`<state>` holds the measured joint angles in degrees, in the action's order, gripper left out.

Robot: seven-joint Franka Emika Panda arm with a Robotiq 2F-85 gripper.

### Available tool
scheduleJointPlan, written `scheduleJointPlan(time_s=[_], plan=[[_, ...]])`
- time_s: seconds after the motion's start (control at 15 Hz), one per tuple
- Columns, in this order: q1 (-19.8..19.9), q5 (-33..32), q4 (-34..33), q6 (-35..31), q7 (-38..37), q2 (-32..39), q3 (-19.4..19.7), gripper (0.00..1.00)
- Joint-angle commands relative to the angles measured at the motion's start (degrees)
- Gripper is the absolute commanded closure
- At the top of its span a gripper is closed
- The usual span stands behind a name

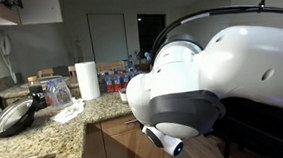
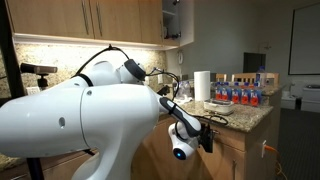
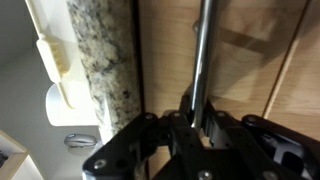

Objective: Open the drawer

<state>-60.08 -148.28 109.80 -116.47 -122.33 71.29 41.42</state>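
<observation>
**One gripper closed on the one bar handle of the drawer**

In the wrist view the gripper (image 3: 198,108) comes in from the bottom edge. Its two black fingers (image 3: 186,102) stand narrow, one on each side of the single silver bar handle (image 3: 203,45), and they are pressed on it. The bar runs up the picture, away from the fingers.

The drawer (image 3: 168,55) is the light-brown wood front behind this bar. It sits directly under the edge of the speckled granite counter (image 3: 105,60), with one thin dark line between stone and wood. The drawer is still shut. One seam separates this front from a second wood panel (image 3: 295,70) beside it.

In both exterior views the one white arm (image 2: 90,115) fills much of the picture and hides part of the drawer. On the counter stand one white paper towel roll (image 2: 202,85) and one row of small bottles (image 2: 245,92) with blue caps, too small to count exactly. In an exterior view one dark round pan (image 1: 14,118) and one glass jar (image 1: 57,92) are near each other on the counter.
</observation>
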Motion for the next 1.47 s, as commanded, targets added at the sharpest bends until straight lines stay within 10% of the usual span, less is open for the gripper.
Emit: scheduleJointPlan(time_s=[0.0, 0.07, 0.13, 0.2, 0.27, 0.33, 0.47, 0.53, 0.6, 0.73, 0.8, 0.87, 1.0, 1.07, 1.13, 1.27, 1.33, 1.4], plan=[[7.30, -4.30, 6.57, 8.61, 10.91, -8.94, -12.31, 0.92], [0.40, 0.94, 5.64, 5.76, 4.69, -2.42, -6.23, 0.92], [2.08, 1.12, 5.68, 6.71, 6.64, -3.66, -8.19, 0.92], [12.26, -4.82, 6.66, 12.46, 14.50, -10.37, -17.47, 0.92], [13.36, -5.00, 6.78, 13.82, 15.43, -10.46, -18.65, 0.92], [6.01, 0.60, 6.09, 10.88, 10.37, -5.43, -12.42, 0.92], [7.86, 0.58, 6.43, 12.15, 12.13, -6.53, -14.51, 0.92], [17.49, -5.29, 7.77, 16.96, 18.98, -12.01, -23.40, 0.92], [8.48, 0.78, 7.34, 12.63, 13.84, -7.67, -15.82, 0.92], [9.53, 0.52, 8.55, 13.35, 14.98, -9.20, -17.46, 0.92], [18.86, -5.37, 10.10, 18.11, 21.43, -14.18, -26.26, 0.92], [10.11, 0.13, 9.88, 14.75, 15.55, -10.18, -18.75, 0.92], [10.95, 0.01, 11.23, 15.46, 16.52, -11.58, -20.35, 0.92], [20.09, -5.38, 12.66, 19.65, 22.99, -16.15, -28.91, 0.92], [11.45, -0.18, 12.46, 16.25, 17.43, -12.80, -21.54, 0.92], [11.98, 0.28, 15.15, 17.82, 18.55, -14.52, -23.61, 0.92], [20.79, -4.07, 17.65, 22.13, 24.92, -18.90, -32.19, 0.92], [21.47, -4.09, 19.19, 23.71, 24.95, -19.28, -33.39, 0.92]])
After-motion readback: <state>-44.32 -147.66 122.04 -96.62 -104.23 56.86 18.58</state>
